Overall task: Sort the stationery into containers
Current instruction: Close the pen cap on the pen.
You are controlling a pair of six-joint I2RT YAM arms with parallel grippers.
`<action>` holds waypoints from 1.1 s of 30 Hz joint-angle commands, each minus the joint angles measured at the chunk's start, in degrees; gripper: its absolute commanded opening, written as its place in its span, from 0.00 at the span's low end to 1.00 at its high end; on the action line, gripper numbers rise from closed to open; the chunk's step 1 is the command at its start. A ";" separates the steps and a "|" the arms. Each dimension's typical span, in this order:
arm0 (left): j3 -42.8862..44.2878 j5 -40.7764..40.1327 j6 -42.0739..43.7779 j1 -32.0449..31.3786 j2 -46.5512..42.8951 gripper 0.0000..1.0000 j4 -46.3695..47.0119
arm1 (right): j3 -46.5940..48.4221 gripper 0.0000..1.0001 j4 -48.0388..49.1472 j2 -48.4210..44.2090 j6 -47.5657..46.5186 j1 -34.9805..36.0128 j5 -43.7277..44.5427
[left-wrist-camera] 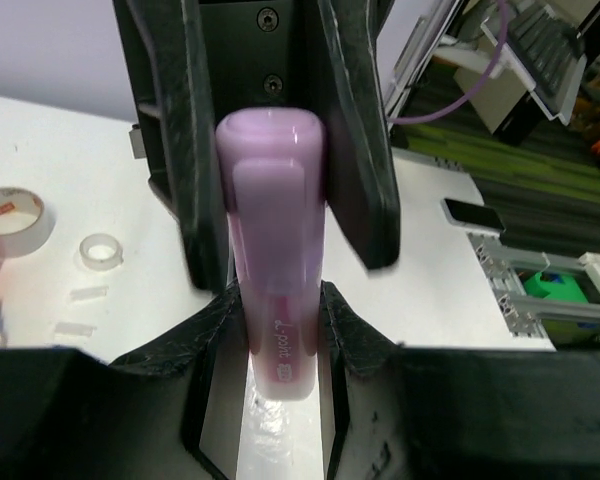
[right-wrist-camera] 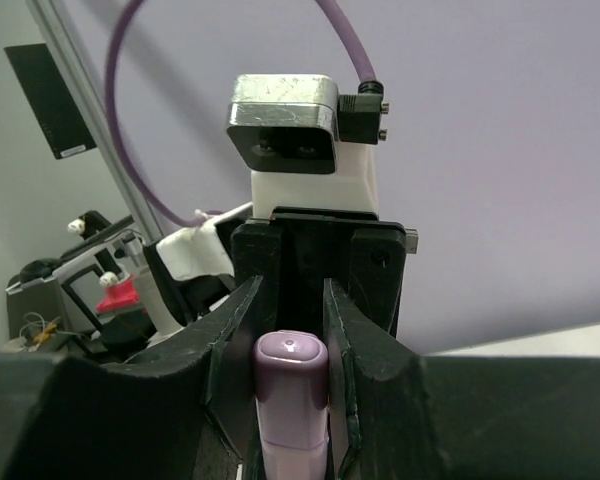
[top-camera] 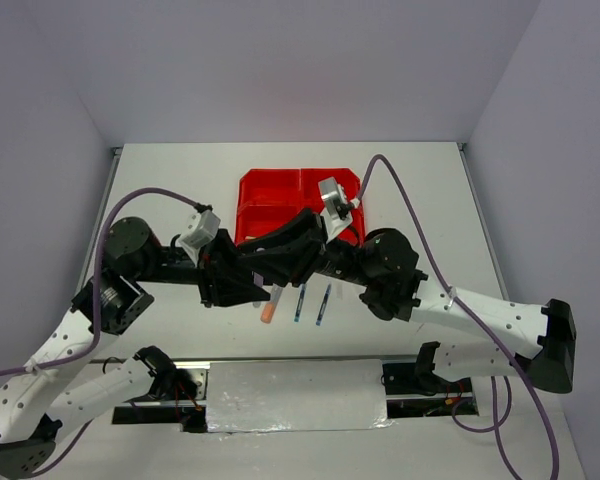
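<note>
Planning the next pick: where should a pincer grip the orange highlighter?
Likely the barrel, from above, fingers closing across its narrow width. The orange highlighter lies flat, with a gap to the blue pen beside it. Its far end is hidden under the arms holding the pink highlighter, so favour the near half.

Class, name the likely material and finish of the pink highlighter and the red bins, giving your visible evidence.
The pink highlighter looks like glossy, slightly translucent plastic: light glints on its rounded end. The red rectangular bins seem shiny moulded plastic: uniform bright colour, thin dividing walls.
</note>
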 commanded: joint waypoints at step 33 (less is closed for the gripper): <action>9.06 9.32 4.54 14.79 1.84 0.00 17.72 | -20.39 0.00 -13.34 10.69 2.20 0.51 -7.20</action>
